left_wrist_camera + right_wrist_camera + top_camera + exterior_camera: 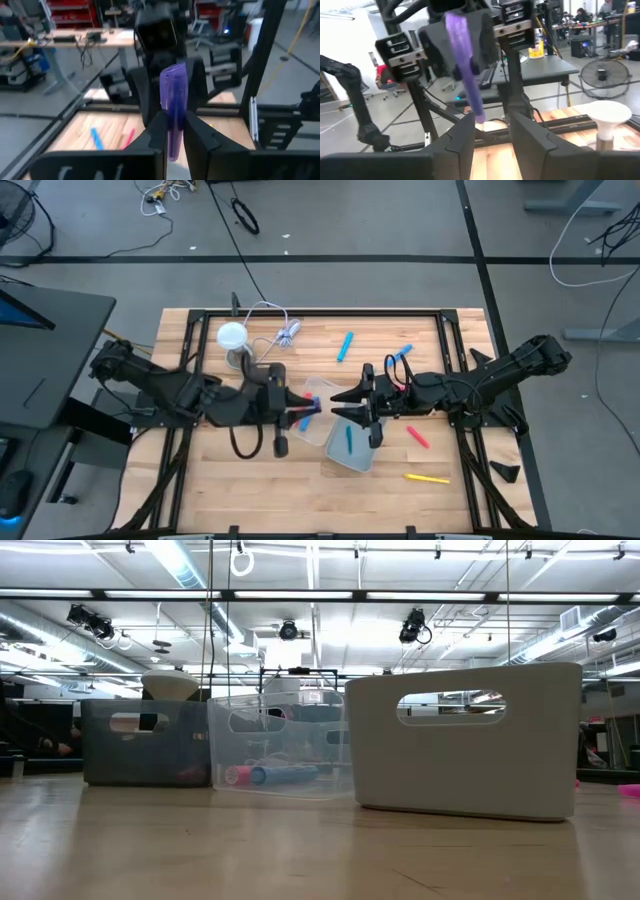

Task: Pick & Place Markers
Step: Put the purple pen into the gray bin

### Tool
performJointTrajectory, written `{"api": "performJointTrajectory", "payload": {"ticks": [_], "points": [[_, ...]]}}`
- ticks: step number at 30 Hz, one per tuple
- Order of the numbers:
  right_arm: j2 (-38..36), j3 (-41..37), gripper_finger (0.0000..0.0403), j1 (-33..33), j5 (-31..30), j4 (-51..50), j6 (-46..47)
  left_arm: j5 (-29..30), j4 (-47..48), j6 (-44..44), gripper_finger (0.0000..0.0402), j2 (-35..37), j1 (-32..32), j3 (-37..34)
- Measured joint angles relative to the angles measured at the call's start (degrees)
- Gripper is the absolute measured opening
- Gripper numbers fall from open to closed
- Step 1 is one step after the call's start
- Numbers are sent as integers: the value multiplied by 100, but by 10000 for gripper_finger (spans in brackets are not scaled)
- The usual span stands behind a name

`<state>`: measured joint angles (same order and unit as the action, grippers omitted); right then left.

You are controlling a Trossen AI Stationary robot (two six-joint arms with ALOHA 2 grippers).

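My left gripper (305,408) is shut on a purple marker (173,100) above a clear bin (322,428) at the table's middle. The marker stands roughly upright in front of my right gripper (348,405). That gripper faces it from the right and is open. In the right wrist view the marker is just ahead of the right gripper's (492,137) spread fingers, apart from them. Loose markers lie flat on the table: two blue ones (345,345) (403,358), a red one (418,437) and a yellow one (427,478). Another blue marker (348,442) lies in a clear bin. My left gripper pinches the purple marker between its two fingers, near its middle (173,131). The fingers come nearly level from the table's left, and the marker stands crosswise at their tips. It is lifted clear of the table and bins, and its free parts stick out above and below the fingers.
A white round-topped lamp (232,337) and a white cable bundle (285,332) are at the back left. In the low view a dark grey bin (145,755), a clear bin (300,740) with markers inside and a white bin (465,770) stand in a row. Black frame rails (320,313) edge the table.
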<state>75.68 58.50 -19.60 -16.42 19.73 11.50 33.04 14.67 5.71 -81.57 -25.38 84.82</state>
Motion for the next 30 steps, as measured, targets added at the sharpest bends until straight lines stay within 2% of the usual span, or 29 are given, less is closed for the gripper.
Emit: {"api": "performJointTrajectory", "payload": {"ticks": [5, 14, 23, 27, 30], "points": [[0, 0, 126, -2, 105, 77, -142, -574, -433, -28, 41, 1, 299, 0], [0, 0, 126, 3, 203, 327, -149, -1219, -461, 147, 41, -19, 643, 0], [127, 0, 126, 0, 240, 478, -125, -1382, -469, 146, 41, -53, 696, 0], [244, 6, 126, 2, 143, 877, -148, -1478, -486, 132, 41, -53, 696, 0], [332, 254, 126, 2, 125, 650, -153, -1528, -486, 128, 41, -53, 696, 0]]}}
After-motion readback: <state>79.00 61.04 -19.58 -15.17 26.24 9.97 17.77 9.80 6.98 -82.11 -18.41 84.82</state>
